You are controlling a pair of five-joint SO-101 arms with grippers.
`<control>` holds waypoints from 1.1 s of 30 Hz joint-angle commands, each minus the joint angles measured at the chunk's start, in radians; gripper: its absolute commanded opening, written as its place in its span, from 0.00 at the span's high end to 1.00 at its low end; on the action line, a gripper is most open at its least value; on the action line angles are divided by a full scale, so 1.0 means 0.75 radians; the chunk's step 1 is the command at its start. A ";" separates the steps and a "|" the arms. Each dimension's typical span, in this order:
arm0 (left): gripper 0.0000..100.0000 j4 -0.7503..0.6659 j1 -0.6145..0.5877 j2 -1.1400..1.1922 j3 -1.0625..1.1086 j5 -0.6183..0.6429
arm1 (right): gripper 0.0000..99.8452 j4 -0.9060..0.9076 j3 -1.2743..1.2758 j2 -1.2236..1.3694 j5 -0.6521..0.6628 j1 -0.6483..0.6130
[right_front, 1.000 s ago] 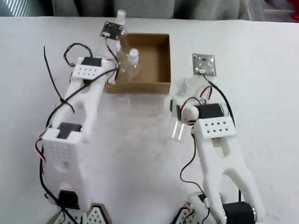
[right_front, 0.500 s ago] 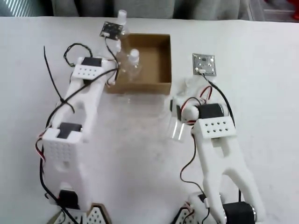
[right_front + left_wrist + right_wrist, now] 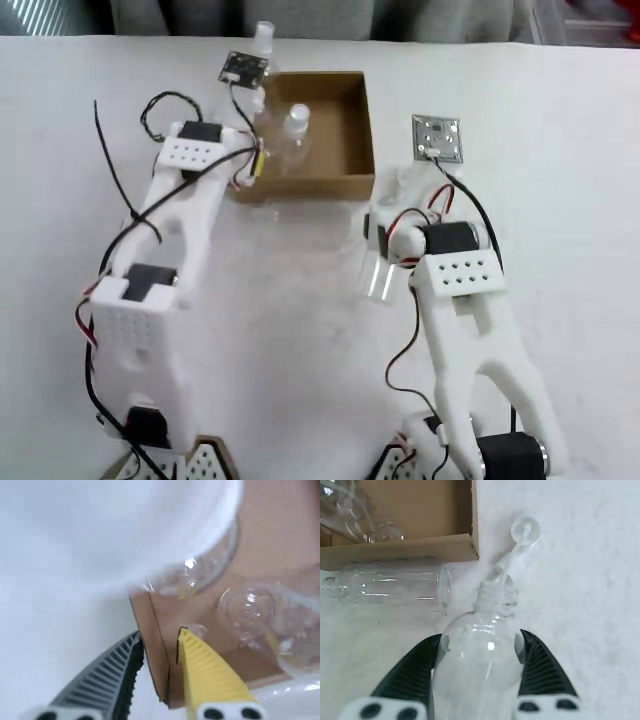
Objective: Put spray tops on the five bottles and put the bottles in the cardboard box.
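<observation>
On the table [image 3: 560,90], catalogued by item:

1. Cardboard box [image 3: 300,186]: open-topped, standing between the two arms towards the far side. At least two bottles stand inside it; clear bottle bases [image 3: 247,605] show against its floor in the left wrist view.

2. Left gripper [image 3: 160,635]: astride the box's left wall at a corner, grey finger outside and yellow finger inside, with a gap between them. Judged to be steadying the box.

3. Right gripper [image 3: 480,642]: just off the box's near right corner, black fingers pinching a clear bottle [image 3: 477,680] by its body. This held bottle's threaded neck is bare, a spray top [image 3: 520,535] with its tube by the mouth, not screwed on.

4. Loose bottle [image 3: 390,585]: on its side, just beside the box's near wall on the outside. No spray top can be seen on it.

5. Further bottle [image 3: 262,38]: white-topped, near the box's far left corner; whether it is inside or behind the box cannot be told.

Step in hand, as judged: putting a spray top on the bottle held by the right gripper.

Next move calls for: getting the spray top onto that bottle before it is boxed. The loose bottle appears to await a top afterwards.
</observation>
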 commanded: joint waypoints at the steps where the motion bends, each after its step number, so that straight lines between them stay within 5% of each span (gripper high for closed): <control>1: 0.87 0.047 0.030 -0.169 -0.039 0.008 | 0.98 -0.024 -0.006 -0.056 0.018 0.019; 23: 0.88 0.524 0.030 -0.619 0.008 0.018 | 0.98 -0.024 -0.006 -0.052 0.018 0.021; 27: 0.88 0.489 0.026 -0.760 0.237 0.018 | 0.98 -0.111 -0.006 -0.050 0.018 0.095; 33: 0.88 0.160 0.026 -1.034 0.769 0.020 | 0.98 -0.220 -0.004 -0.048 0.018 0.114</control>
